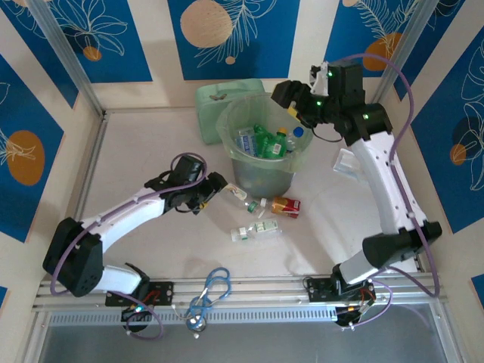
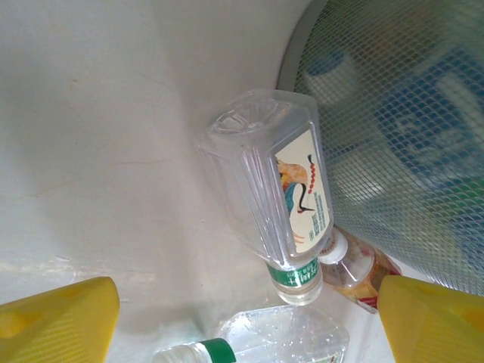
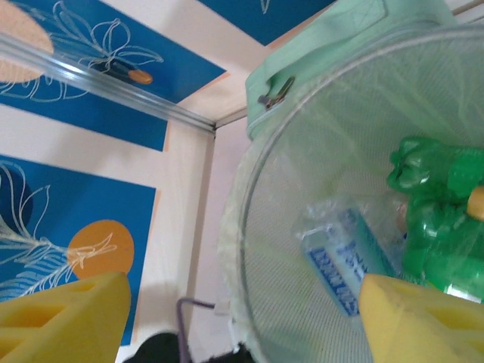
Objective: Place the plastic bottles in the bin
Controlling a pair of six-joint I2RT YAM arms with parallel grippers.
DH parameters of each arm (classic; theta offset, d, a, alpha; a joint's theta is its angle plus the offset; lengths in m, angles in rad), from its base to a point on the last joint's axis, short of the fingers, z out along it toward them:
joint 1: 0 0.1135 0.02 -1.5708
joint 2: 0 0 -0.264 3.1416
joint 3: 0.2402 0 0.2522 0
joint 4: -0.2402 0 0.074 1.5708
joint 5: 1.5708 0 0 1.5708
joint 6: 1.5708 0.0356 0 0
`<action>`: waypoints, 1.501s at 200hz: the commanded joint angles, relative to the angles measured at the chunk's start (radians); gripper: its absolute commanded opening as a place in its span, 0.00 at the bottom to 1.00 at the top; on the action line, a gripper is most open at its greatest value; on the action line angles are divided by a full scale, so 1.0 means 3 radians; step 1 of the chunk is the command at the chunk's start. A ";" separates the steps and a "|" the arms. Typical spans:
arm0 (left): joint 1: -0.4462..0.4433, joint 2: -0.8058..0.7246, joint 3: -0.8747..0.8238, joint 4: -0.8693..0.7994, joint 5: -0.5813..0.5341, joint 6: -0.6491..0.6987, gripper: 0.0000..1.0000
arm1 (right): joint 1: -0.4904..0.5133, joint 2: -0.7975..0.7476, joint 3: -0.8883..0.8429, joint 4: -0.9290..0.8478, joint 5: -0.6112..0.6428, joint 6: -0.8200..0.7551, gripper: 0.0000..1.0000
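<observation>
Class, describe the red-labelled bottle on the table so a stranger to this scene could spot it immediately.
Start at the large pale-green bin. Just in front of its base, to the right, lies the red-labelled bottle. The neighbouring clear bottles have green trim; only this one shows red.

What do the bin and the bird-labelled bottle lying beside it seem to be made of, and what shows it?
The bin: apparently fine pale-green mesh, semi-transparent, since bottles show through its wall; plastic or fabric, I cannot tell. The bird-labelled bottle: probably glossy thin plastic; the table shows through its ribbed walls.
</observation>
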State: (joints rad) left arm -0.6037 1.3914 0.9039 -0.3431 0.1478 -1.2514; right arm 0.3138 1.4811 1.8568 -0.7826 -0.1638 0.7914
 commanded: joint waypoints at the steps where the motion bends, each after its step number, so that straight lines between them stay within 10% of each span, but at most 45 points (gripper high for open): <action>1: -0.0053 0.0117 0.0152 -0.0030 -0.0093 -0.0367 0.88 | 0.0136 -0.0350 -0.0257 -0.0083 0.0156 -0.0087 0.77; 190: -0.0168 0.1131 0.0755 -0.0297 -0.0263 -0.0717 0.87 | 0.0631 -0.1085 -0.1111 -0.0068 0.0566 0.0055 0.76; 300: -0.0227 0.0428 0.0202 -0.0669 -0.0311 -0.0668 0.81 | 0.0411 -0.1283 -0.1205 -0.0130 0.0550 -0.0010 0.77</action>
State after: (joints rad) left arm -0.6624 1.5906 1.0046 -0.4694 0.0917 -1.4315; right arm 0.4564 1.1309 1.5131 -0.8059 0.0017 0.7994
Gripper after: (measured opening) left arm 0.811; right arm 0.765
